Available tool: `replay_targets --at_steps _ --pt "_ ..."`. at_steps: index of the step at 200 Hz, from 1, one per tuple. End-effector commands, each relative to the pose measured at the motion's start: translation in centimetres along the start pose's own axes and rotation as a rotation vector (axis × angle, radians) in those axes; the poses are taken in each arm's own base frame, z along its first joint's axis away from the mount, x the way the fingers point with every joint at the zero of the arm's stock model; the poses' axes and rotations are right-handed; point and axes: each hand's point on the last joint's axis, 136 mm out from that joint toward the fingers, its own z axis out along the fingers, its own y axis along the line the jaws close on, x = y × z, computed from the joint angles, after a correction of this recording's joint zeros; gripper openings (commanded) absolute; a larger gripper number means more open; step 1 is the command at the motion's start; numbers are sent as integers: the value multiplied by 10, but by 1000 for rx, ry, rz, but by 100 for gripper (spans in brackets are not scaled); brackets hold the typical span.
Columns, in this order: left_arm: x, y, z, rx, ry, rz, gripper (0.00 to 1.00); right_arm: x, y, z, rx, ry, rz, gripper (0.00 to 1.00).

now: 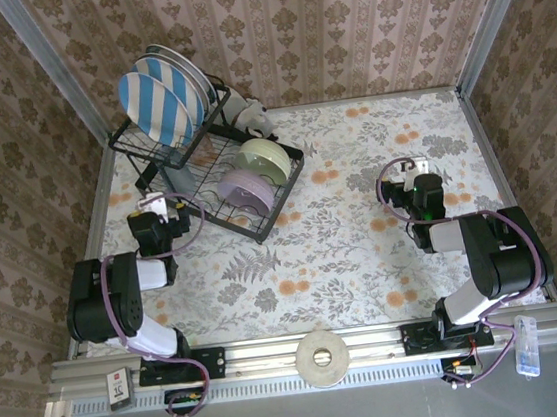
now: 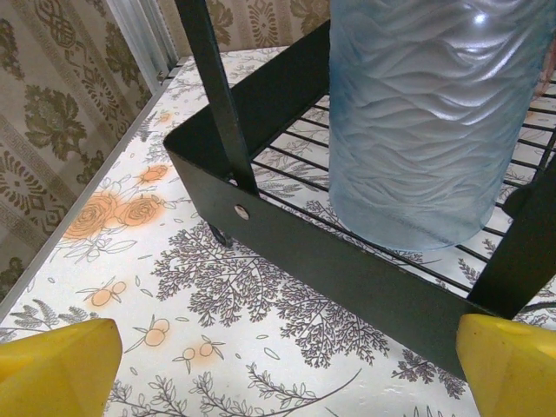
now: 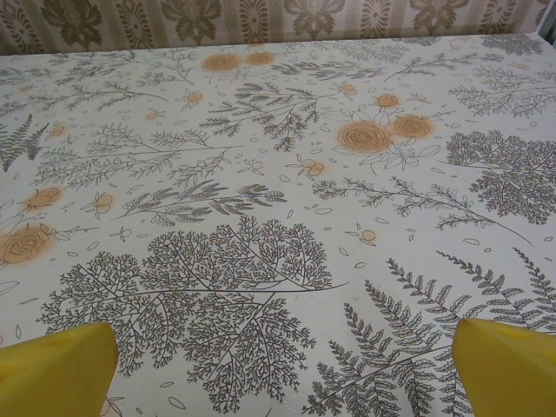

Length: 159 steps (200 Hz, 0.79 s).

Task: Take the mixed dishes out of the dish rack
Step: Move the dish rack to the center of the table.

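The dish rack stands on the far left part of the flowered table and it is loaded. The blue-and-white striped plates stand upright in its upper tier. In the lower tier, the lavender bowl and the pale green bowl lean on their edges, one just beside the other. The left gripper is just in front of the near-left corner of the rack, with its jaws spread wide and nothing between them. Past its yellow fingertips, the left wrist view shows the black wall of the rack. Behind the wall, the grey-blue tumbler stands on the wire floor. The right gripper is well apart from the rack, low over the bare right side of the table. Its jaws are also spread wide and empty.
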Motion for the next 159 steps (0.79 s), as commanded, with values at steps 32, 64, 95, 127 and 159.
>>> replay_targets --at_steps 32,64,95,127,159 --pt "-37 19 -42 -82 92 -138 100 -64 -6 -27 33 -41 27 100" --pt "-32 29 -82 -151 214 -377 100 -103 -21 -49 109 -120 240 100" --pt "-24 3 -116 -60 407 -530 100 -107 -43 -53 227 -8 515 100" --pt "-15 -36 -143 62 541 -764 100 -110 -26 -47 86 28 575 100" --pt "-18 -64 -161 18 595 -724 100 -106 -7 -51 15 71 562 100"
